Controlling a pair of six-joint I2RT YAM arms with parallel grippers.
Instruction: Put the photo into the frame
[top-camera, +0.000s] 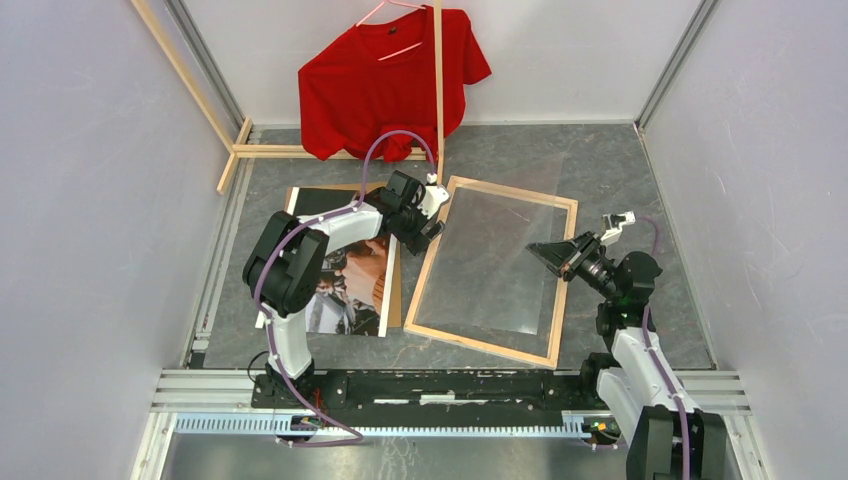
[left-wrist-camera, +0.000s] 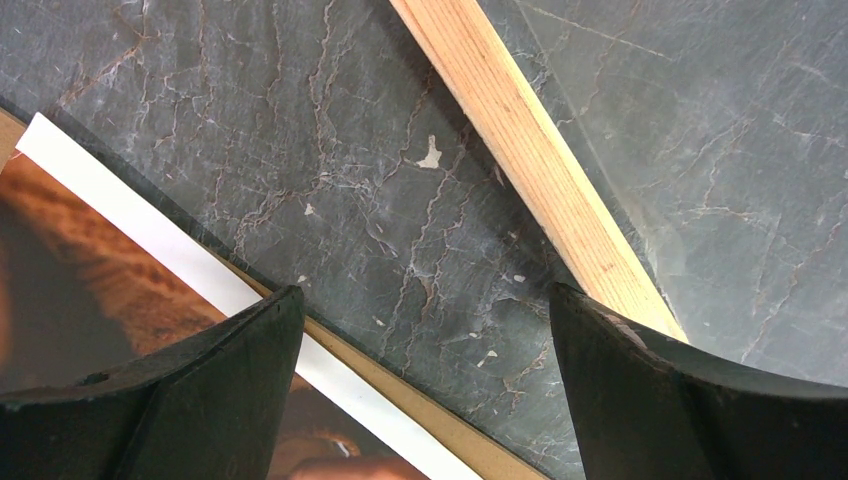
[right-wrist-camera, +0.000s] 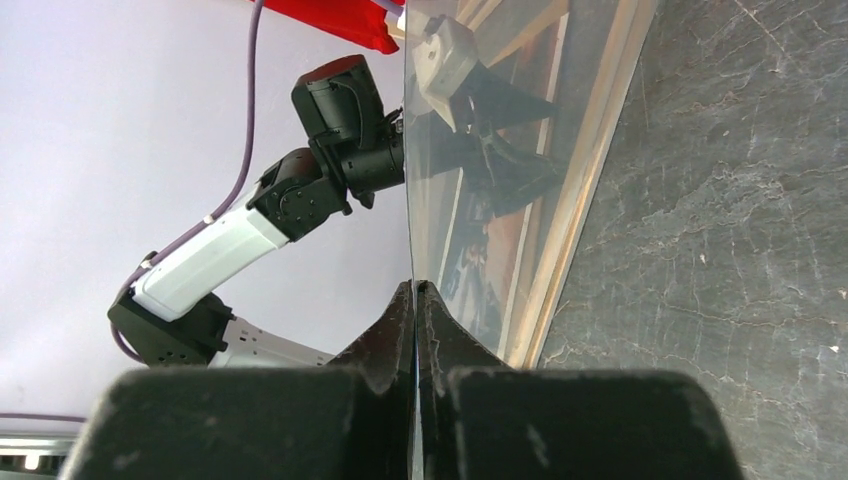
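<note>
The photo (top-camera: 350, 280) lies picture side up on a brown cardboard sheet (top-camera: 396, 290) at the left of the table. To its right, the frame (top-camera: 500, 345) lies flat with its pale wood face up. My left gripper (top-camera: 432, 225) hangs open over the bare strip between them. In its wrist view, the gripper (left-wrist-camera: 425, 292) has the photo (left-wrist-camera: 90, 270) at its left finger and the frame rail (left-wrist-camera: 530, 160) at its right. My right gripper (top-camera: 540, 248) is shut on the edge of a clear sheet (top-camera: 500, 250), which is tilted up over the frame. The wrist view shows that gripper (right-wrist-camera: 414, 285) pinching the sheet (right-wrist-camera: 500, 120).
A red T-shirt (top-camera: 385, 80) hangs on a wooden rack (top-camera: 438, 90) at the back, whose base poles (top-camera: 300, 151) lie on the table behind the photo. Grey walls close in left and right. A metal rail (top-camera: 450, 385) runs along the near edge.
</note>
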